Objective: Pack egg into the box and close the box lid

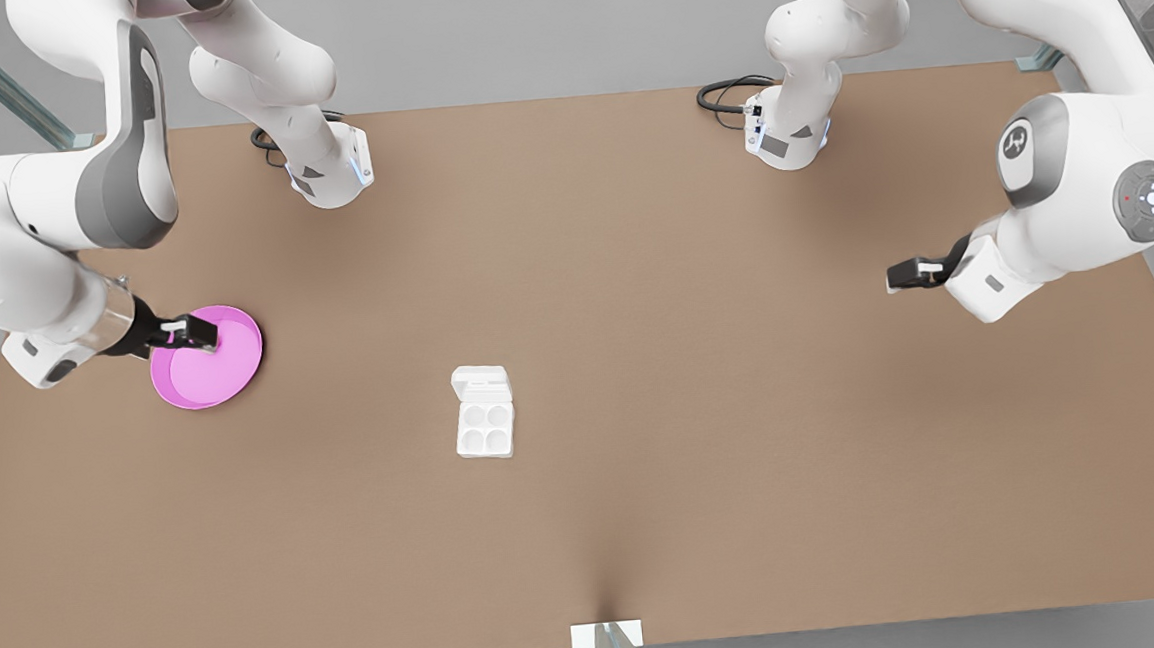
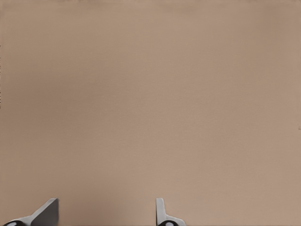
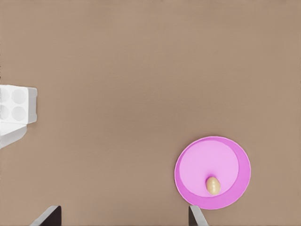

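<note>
Tan egg (image 3: pixel 213 185) lying in pink dish (image 3: pixel 197 162); white box (image 1: pixel 485 427) mid-table, box lid (image 1: pixel 480 382) open.

Two glossy white jointed arms with grey side panels; round grey joint caps; black two-finger grippers; black cables at bases.

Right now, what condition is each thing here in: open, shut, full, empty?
egg: lying in the pink dish, not gripped.
box: all four cups empty.
box lid: open, standing up at a slant.
right gripper: open, above the dish.
left gripper: open, waiting over bare table.
</note>
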You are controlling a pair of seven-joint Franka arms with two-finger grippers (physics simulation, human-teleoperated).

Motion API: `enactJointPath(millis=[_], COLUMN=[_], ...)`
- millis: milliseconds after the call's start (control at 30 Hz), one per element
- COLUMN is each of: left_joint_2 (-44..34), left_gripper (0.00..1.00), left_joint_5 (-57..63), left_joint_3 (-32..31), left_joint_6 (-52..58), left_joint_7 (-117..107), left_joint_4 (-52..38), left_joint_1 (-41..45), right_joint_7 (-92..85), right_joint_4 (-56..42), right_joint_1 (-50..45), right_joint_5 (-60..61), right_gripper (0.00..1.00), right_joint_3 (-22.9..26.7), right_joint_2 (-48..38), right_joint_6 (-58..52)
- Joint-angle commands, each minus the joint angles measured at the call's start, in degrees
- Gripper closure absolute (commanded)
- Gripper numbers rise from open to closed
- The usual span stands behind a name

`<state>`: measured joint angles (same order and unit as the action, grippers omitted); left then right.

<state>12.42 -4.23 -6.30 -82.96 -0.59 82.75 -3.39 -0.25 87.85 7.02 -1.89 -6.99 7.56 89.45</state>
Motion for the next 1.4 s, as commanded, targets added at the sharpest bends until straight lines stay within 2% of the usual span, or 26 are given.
enactJointPath(millis=[0, 133, 200, 267, 300, 333, 367, 400, 467, 533, 600, 667, 700, 767, 800, 867, 933, 967, 1000, 1167, 1233, 1333, 1367], left_joint_2=[0.06, 1.73, 2.08, 1.99, 2.08, 2.78, 4.62, 9.37, 9.64, 10.52, 10.96, 10.87, 10.87, 10.87, 10.87, 10.87, 10.96, 10.87, 10.96, 10.87, 10.87, 10.78, 10.87], left_gripper=[0.00, 0.00, 0.00, 0.00, 0.00, 0.00, 0.00, 0.00, 0.00, 0.00, 0.00, 0.00, 0.00, 0.00, 0.00, 0.00, 0.00, 0.00, 0.00, 0.00, 0.00, 0.00, 0.00], left_joint_5=[0.10, 0.18, 0.27, 3.17, 3.09, 3.09, 3.26, 3.00, 2.91, 3.00, 3.26, 3.26, 3.26, 3.26, 3.26, 3.26, 3.35, 3.35, 3.35, 3.44, 3.44, 3.52, 3.52], left_joint_3=[-0.03, -0.03, 0.14, 0.14, 0.06, 0.06, 0.06, -0.12, -1.26, -1.00, -1.00, -1.00, -1.00, -1.00, -1.00, -1.00, -1.00, -1.00, -1.00, -1.00, -1.00, -1.00, -1.00], left_joint_6=[-6.51, -5.90, -3.70, -3.70, -3.79, -3.96, -4.31, -4.23, -1.77, -2.56, -2.64, -2.56, -2.47, -2.56, -2.56, -2.56, -2.56, -2.64, -2.56, -2.21, -2.03, -1.85, -1.77], left_joint_7=[-0.55, 0.24, 0.06, -0.11, -0.11, -0.29, -0.38, -0.55, -0.73, -1.08, -4.68, -4.68, -4.68, -4.68, -4.68, -4.68, -4.68, -4.68, -4.68, -4.68, -4.60, -4.42, -4.33], left_joint_4=[-0.04, 0.48, 0.31, 0.66, 0.66, 0.48, -0.13, -4.96, -7.43, -7.16, -6.90, -6.72, -6.72, -6.81, -6.72, -6.72, -6.72, -6.81, -6.81, -6.72, -6.72, -6.64, -6.55], left_joint_1=[0.05, -0.04, -0.22, -0.22, -0.04, -0.04, 0.49, 1.80, 2.07, 1.89, 1.81, 1.98, 1.98, 1.89, 2.07, 2.07, 2.07, 2.07, 2.07, 1.81, 1.72, 1.81, 1.98], right_joint_7=[-0.28, -0.28, -2.21, -2.39, -2.39, -2.30, -1.51, -1.25, -1.42, -2.21, -2.12, -11.09, -10.04, -10.30, -10.30, -10.47, -10.30, -10.30, -10.04, -10.12, -10.21, -9.33, -9.42], right_joint_4=[-0.14, 2.75, 11.81, 27.71, 29.57, 28.95, 24.48, 21.66, 14.98, 16.65, 17.18, 24.38, 25.61, 27.45, 30.88, 31.33, 34.31, 36.68, 38.27, 39.84, 45.03, 49.78, 51.01], right_joint_1=[0.10, 1.24, 3.61, 3.88, 3.96, 4.14, 3.96, 5.19, 8.36, 15.73, 18.90, 22.07, 25.57, 26.38, 28.39, 31.30, 32.70, 39.19, 46.50, 47.91, 55.38, 60.74, 65.57], right_joint_5=[-0.04, -0.04, -0.04, 0.05, 0.05, 0.05, 0.05, -0.22, -0.92, -4.88, -10.33, -11.11, -16.04, -18.40, -20.25, -21.75, -23.59, -26.06, -26.06, -26.06, -26.06, -25.97, -25.88], right_gripper=[0.00, 0.00, 0.00, 0.00, 0.00, 0.00, 0.00, 0.00, 0.00, 0.00, 0.00, 0.00, 0.00, 0.00, 0.00, 0.00, 0.00, 0.00, 0.00, 0.00, 0.00, 0.00, 0.00], right_joint_3=[0.05, -0.04, -0.04, -0.13, -0.04, -0.04, -0.04, 0.22, 0.31, -0.22, -0.65, -2.67, -8.37, -10.23, -12.17, -14.63, -14.72, -21.12, -29.75, -29.83, -34.93, -40.37, -44.25], right_joint_2=[0.00, 0.62, -5.71, -14.15, -14.07, -11.26, -3.70, 2.45, 10.81, 12.22, 14.24, 14.41, 14.23, 13.45, 13.10, 13.18, 13.27, 12.74, 13.44, 13.45, 9.23, 6.50, 6.50], right_joint_6=[5.12, 3.53, 4.15, 11.18, 11.36, 12.23, 11.80, 12.76, 15.57, 20.06, 21.02, 36.67, 38.77, 40.35, 49.93, 50.64, 53.63, 53.89, 53.89, 53.98, 53.72, 54.07, 53.98])
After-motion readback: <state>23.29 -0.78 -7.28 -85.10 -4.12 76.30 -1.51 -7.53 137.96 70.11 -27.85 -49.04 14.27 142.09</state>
